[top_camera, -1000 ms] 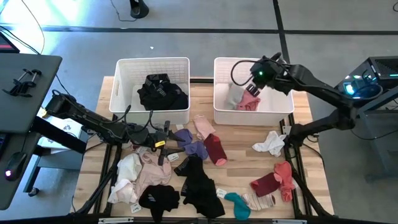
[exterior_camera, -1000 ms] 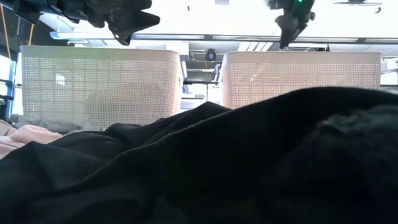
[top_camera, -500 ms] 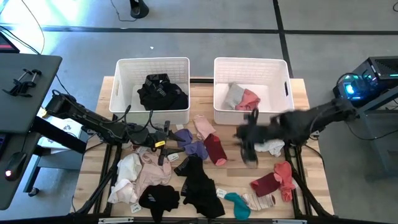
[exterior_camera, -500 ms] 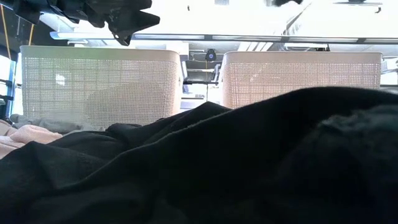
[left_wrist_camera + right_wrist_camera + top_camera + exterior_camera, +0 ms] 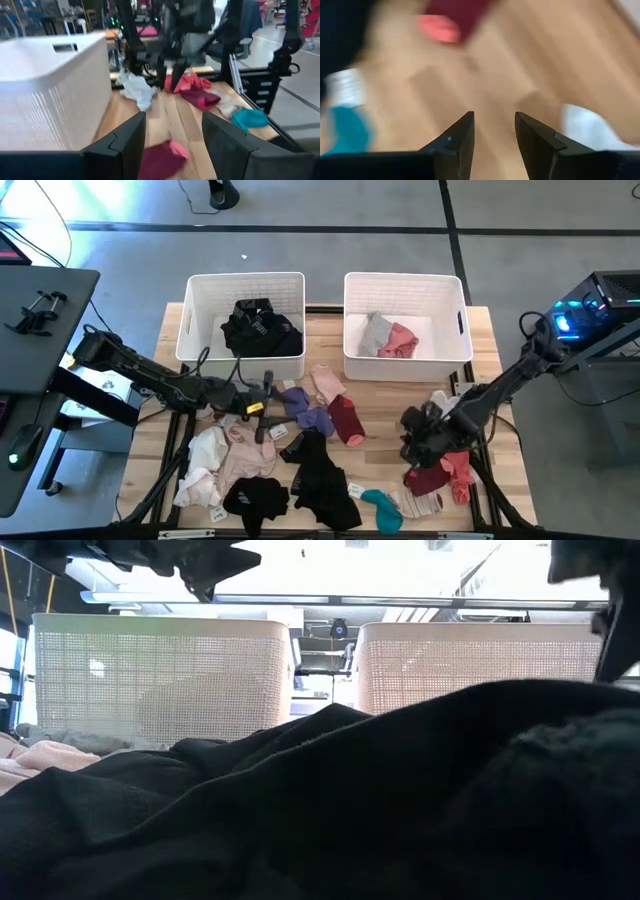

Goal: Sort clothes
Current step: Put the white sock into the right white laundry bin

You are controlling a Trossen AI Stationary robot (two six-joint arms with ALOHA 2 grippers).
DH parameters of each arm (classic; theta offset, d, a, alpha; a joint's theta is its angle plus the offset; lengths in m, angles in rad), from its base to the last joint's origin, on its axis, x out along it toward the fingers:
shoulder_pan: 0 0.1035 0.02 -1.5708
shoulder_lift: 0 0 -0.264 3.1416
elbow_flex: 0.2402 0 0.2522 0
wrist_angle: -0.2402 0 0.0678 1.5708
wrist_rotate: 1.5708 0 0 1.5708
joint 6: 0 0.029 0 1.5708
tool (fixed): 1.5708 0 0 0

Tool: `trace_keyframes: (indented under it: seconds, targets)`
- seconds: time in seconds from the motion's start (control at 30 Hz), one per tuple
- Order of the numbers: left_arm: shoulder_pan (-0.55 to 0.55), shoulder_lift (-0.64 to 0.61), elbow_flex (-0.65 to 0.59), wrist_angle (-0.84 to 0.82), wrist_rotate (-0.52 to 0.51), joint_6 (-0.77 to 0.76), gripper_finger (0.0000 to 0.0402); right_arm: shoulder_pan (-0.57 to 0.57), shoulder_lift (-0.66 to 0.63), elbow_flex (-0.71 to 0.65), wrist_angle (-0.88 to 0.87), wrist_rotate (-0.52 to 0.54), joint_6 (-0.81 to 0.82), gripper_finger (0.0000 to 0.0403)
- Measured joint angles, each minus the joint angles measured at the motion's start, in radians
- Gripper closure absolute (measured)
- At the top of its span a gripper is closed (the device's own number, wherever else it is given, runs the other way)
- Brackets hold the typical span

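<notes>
The right end effector hangs low over the counter with its two fingers spread and nothing between them. The maroon and pink clothes lie just beside it, a little nearer the front edge, stretched out longways toward the right side of the counter. I think this arm is the one to take them, since the left end effector, also spread and holding nothing, waits well apart over the purple clothes.

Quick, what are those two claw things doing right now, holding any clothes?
Left gripper: fingers open, holding nothing, above the table near the left bin.
Right gripper: fingers open, empty, over bare table.
</notes>
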Motion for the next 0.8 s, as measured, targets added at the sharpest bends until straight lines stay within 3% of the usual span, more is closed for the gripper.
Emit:
trace_keyframes:
  seconds: [0.17, 0.3, 0.53, 0.63, 0.8]
  targets:
    - [0.014, 0.000, 0.000, 0.014, -0.001, 0.025, 0.0218, -0.019, 0.000, -0.120, -0.073, 0.058, 0.219, 0.0274]
    - [0.020, 0.000, 0.000, 0.009, -0.001, 0.026, 0.0218, -0.040, 0.001, -0.208, -0.069, 0.036, 0.364, 0.0274]
    - [0.019, 0.000, 0.000, -0.020, 0.000, 0.026, 0.0218, -0.066, 0.059, -0.307, 0.006, -0.081, 0.475, 0.0283]
    - [0.019, 0.000, 0.000, -0.021, 0.001, 0.026, 0.0218, -0.061, 0.094, -0.316, 0.048, -0.062, 0.478, 0.0315]
    - [0.018, 0.000, 0.000, -0.031, 0.001, 0.026, 0.0218, -0.041, 0.120, -0.286, 0.128, 0.082, 0.473, 0.0392]
